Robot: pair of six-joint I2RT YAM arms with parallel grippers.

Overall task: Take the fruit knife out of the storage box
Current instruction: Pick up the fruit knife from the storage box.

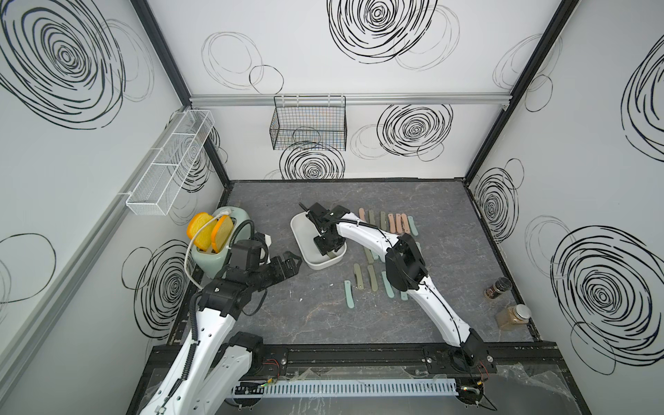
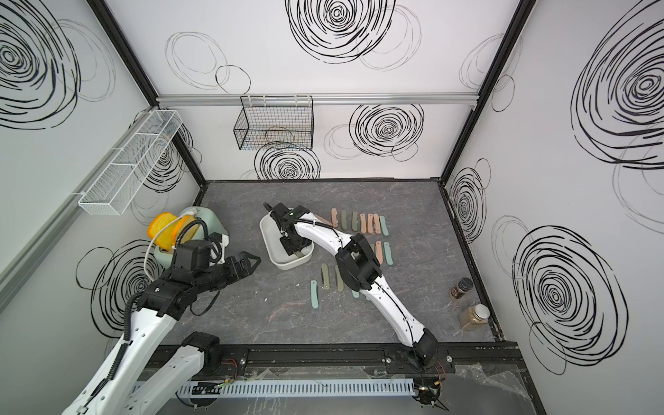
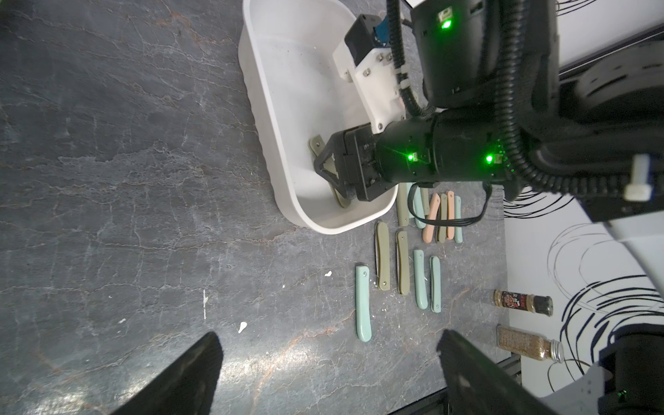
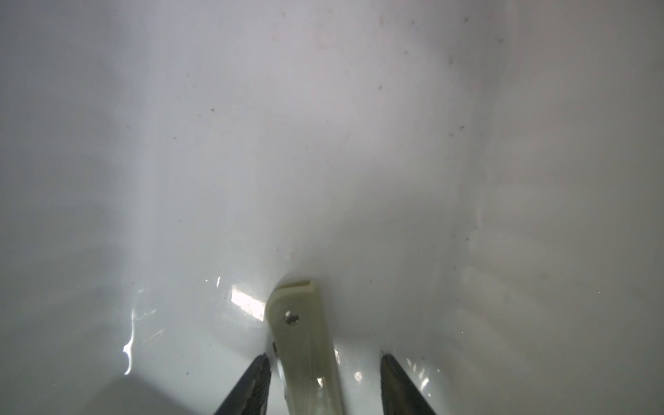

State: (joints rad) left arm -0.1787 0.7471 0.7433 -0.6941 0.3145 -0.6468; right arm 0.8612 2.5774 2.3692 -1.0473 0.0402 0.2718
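Observation:
The white storage box [image 1: 298, 230] [image 2: 267, 233] [image 3: 287, 90] stands mid-table. Inside it an olive-green folded fruit knife [image 4: 301, 334] [image 3: 316, 145] lies flat on the floor [image 4: 323, 143], near the box's front end. My right gripper [image 1: 328, 251] [image 2: 293, 249] [image 3: 328, 169] [image 4: 325, 355] reaches down into the box, open, its fingers astride the knife's handle. One finger sits close beside the handle and the other stands clear of it. My left gripper [image 1: 293, 262] [image 2: 251, 264] [image 3: 328, 336] hovers wide open and empty, left of the box.
Several folded knives in green, teal and pink lie in rows right of the box [image 1: 388, 222] and in front of it [image 1: 359, 284] [image 3: 363, 301]. A toaster with bread slices [image 1: 215, 244] stands at the left wall. Two spice jars [image 1: 497, 287] [image 1: 513, 316] stand at right.

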